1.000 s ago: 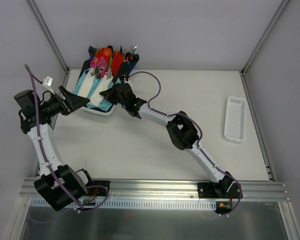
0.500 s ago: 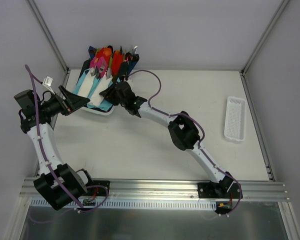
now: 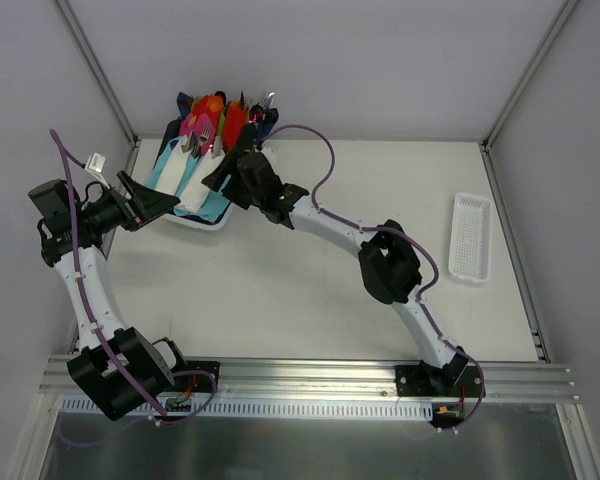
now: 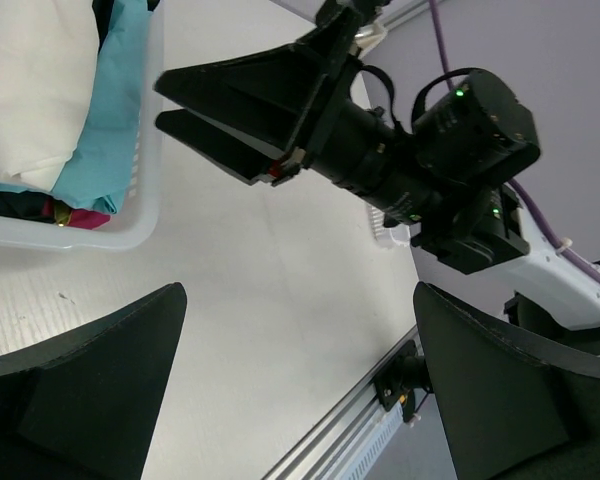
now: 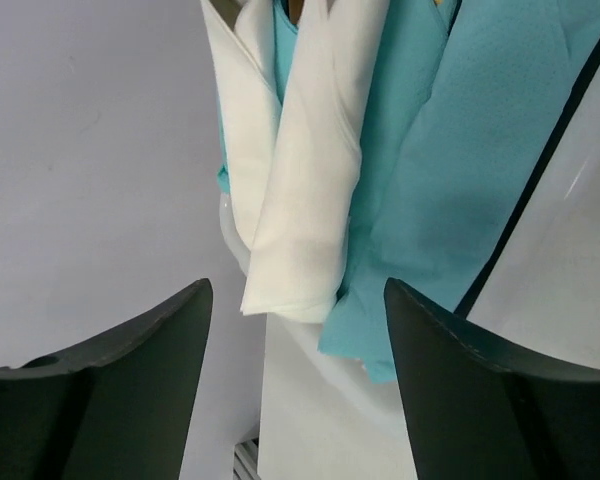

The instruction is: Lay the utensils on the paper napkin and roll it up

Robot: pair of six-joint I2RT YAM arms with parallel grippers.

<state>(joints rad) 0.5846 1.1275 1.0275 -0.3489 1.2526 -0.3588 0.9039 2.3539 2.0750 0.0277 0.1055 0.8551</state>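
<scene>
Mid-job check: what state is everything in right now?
Left gripper: jaws open, empty.
Right gripper: jaws open, empty, over the bin.
White napkins: folded, in the bin.
Blue napkins: folded, beside them.
Tray: looks empty, on the table's right.

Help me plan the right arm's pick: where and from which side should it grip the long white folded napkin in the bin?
Likely its blunt end nearest the bin wall, where nothing covers it. The white folded napkin is long and narrow, with another white fold and light-blue wraps close alongside, so come straight down from above; the open right gripper straddles its width.
</scene>
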